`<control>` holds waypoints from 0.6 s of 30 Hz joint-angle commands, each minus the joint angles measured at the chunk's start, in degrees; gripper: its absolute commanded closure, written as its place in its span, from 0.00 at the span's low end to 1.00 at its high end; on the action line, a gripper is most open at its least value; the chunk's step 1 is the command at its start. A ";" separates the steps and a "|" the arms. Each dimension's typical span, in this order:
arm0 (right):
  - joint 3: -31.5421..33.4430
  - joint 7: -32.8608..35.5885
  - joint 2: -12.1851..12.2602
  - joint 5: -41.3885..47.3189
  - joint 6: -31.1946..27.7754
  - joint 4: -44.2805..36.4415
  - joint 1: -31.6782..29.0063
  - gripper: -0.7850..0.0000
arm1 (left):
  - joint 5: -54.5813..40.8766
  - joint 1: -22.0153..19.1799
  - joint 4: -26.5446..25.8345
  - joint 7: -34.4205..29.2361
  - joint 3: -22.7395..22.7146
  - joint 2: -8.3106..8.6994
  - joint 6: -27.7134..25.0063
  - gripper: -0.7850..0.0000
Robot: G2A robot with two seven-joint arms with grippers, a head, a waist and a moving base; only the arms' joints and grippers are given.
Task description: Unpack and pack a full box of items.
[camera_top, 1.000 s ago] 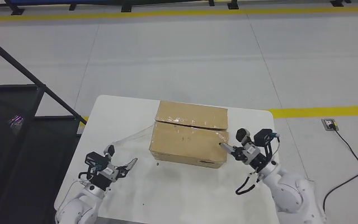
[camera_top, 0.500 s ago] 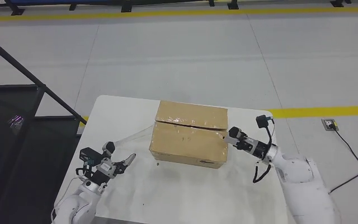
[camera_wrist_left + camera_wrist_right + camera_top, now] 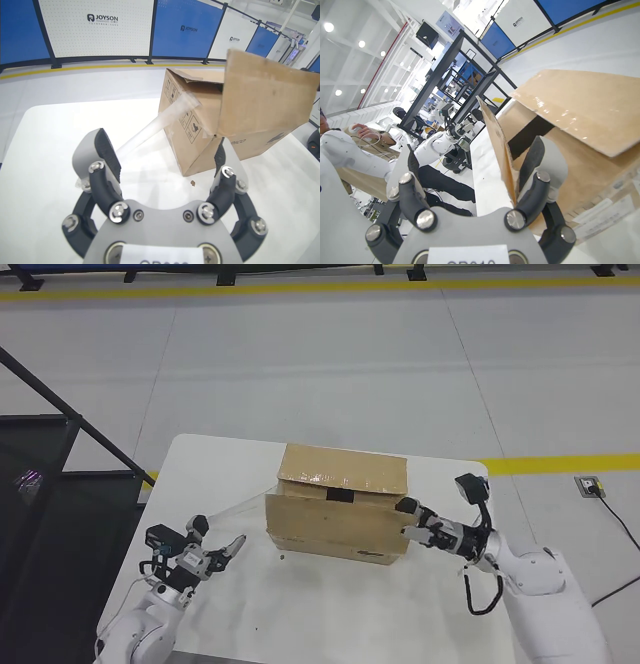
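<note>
The flap (image 3: 265,92) of the box (image 3: 345,469) looks thin and bendy; hold its edge. At the box's 3 o'clock, the right hand (image 3: 407,518) is open around that edge. The left hand (image 3: 218,536) is open, empty.

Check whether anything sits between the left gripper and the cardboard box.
Nothing solid. A loose strip of clear tape trails from the middle of the box's left side, across the table, toward the open left gripper.
</note>
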 commanded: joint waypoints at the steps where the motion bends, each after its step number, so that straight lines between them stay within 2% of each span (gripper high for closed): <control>1: -1.39 -0.54 1.75 0.11 -0.55 -3.77 -2.05 0.00 | -1.00 -0.17 -0.60 -0.42 0.30 -0.10 1.02 0.00; 6: -5.49 -2.80 6.53 -4.04 -2.81 -9.74 -5.68 0.00 | -1.52 -0.53 -2.48 -1.86 1.05 -0.19 1.95 0.00; 12: -11.45 -6.77 12.50 -13.31 -6.77 -10.86 -7.08 0.00 | 1.58 -0.47 -3.65 -3.14 2.21 0.10 -1.54 0.00; 18: -16.37 -7.96 15.51 -14.81 -7.95 -9.07 -5.19 0.00 | 7.52 -1.35 -1.44 -6.17 3.85 0.49 -4.02 0.00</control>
